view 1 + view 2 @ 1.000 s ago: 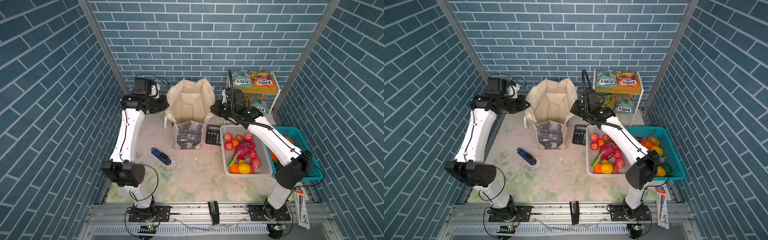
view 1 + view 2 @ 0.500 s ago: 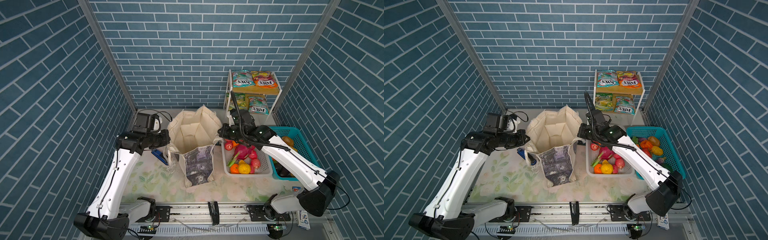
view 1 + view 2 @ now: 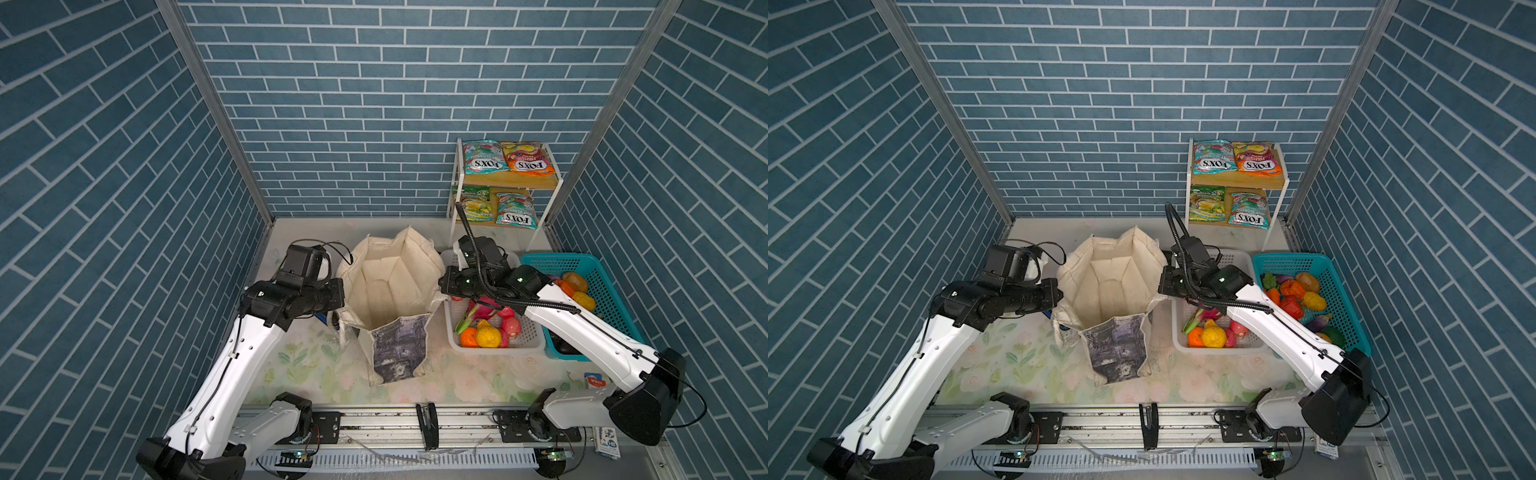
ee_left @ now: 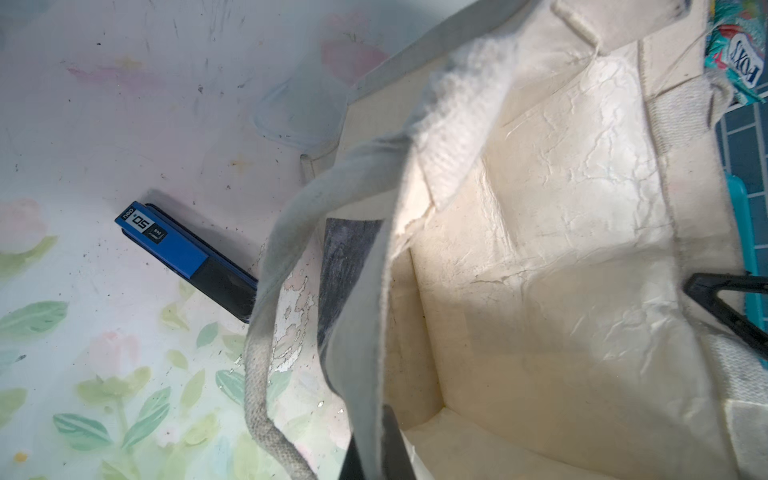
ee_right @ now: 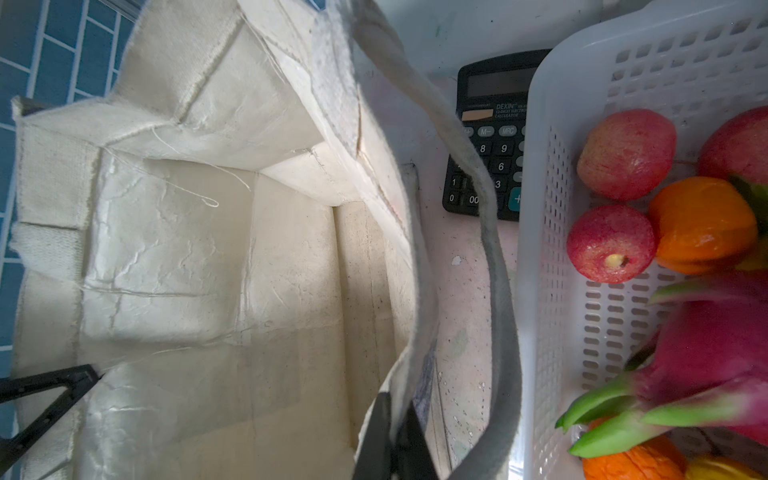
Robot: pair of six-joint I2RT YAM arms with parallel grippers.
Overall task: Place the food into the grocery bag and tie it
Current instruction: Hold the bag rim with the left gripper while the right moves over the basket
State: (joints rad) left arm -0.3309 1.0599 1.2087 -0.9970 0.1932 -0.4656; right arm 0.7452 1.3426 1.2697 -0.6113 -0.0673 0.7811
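**Left gripper** (image 4: 372,432): the jaws are pressing together on the rim of the grocery bag (image 3: 390,291), pinching the cream fabric on its left side.

**Right gripper** (image 5: 397,405): the jaws are clamping the opposite rim in the same way, on the side nearest the white basket (image 3: 498,347).

**Bag:** it is sitting mid-table between the two arms. Its mouth is gaping wide between the two holds, and both top views are showing the quilted lining down to the base. The grey-purple print panel is facing the near edge of the table (image 3: 307,365). The long handles (image 5: 496,257) are drooping outside the clamped rims. I cannot tell whether the base is bearing on the table.

**Food:**
- The pink dragon fruit (image 5: 706,345), two red apples (image 5: 627,153) and an orange piece (image 5: 702,224) are lying in the white basket, just right of the bag.
- Further produce is lying in the teal basket (image 3: 557,262) beyond it.
- Four FOX'S candy packets (image 3: 484,157) are lying on the two tiers of the shelf rack (image 3: 515,182) at the back right.

**Other items:**
- A blue stapler (image 4: 174,245) is lying on the table just beside the bag's left side, with one end passing behind the handle.
- A black calculator (image 5: 486,137) is lying between the bag and the white basket, partly hidden by the basket's wall.
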